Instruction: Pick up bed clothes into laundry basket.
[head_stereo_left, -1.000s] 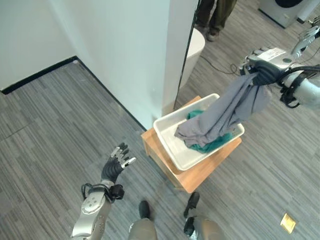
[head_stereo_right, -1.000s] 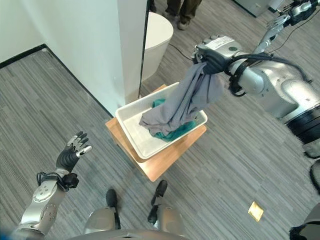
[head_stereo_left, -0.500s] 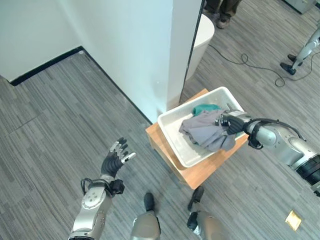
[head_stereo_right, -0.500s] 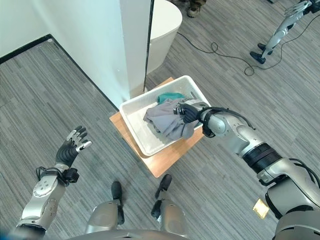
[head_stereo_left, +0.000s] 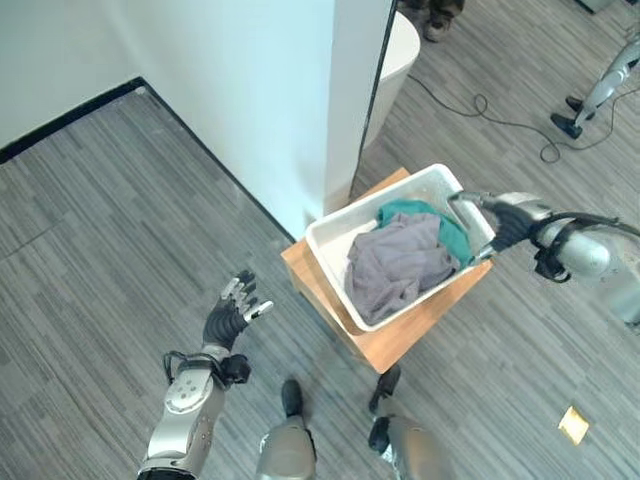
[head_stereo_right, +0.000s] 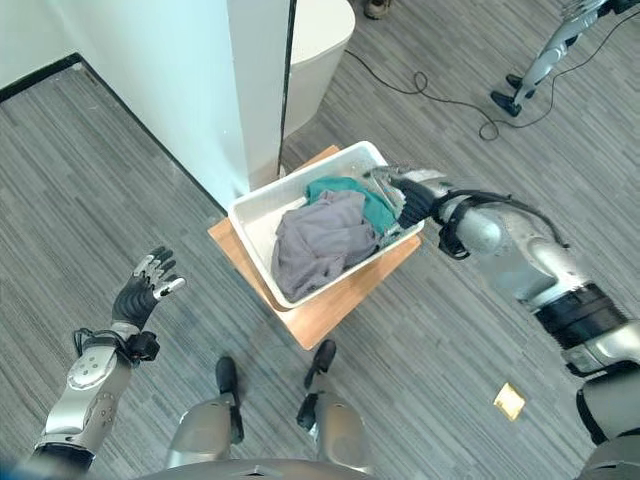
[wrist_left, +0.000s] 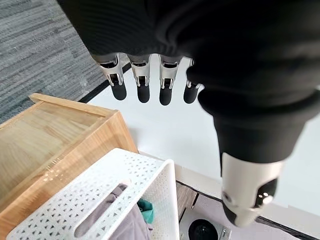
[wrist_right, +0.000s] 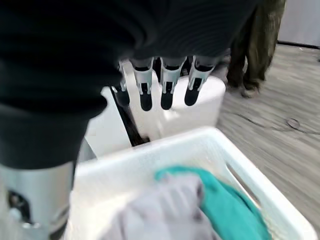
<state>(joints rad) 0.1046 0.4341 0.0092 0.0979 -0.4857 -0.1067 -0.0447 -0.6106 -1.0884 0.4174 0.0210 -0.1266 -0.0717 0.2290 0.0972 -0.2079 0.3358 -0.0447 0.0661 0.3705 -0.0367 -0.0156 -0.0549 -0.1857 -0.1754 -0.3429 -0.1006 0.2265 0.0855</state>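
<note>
Drop step: grey cloth (head_stereo_left: 395, 268) lies in basket (head_stereo_left: 335, 268) over teal one (head_stereo_right: 345, 193). Right hand (head_stereo_right: 405, 192) empty, fingers straight (at rim). Left hand (head_stereo_left: 232, 315) spread, idle. You lift clear next.

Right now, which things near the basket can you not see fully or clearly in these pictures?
- Teal cloth: the grey garment covers much of it in the eye views, so its whole shape is hidden.
- Wooden stand: the laundry basket covers most of its top.
- Person: blurred and cut off by the top edge in the right wrist view.
- Yellow object on the floor: too small to identify.
</note>
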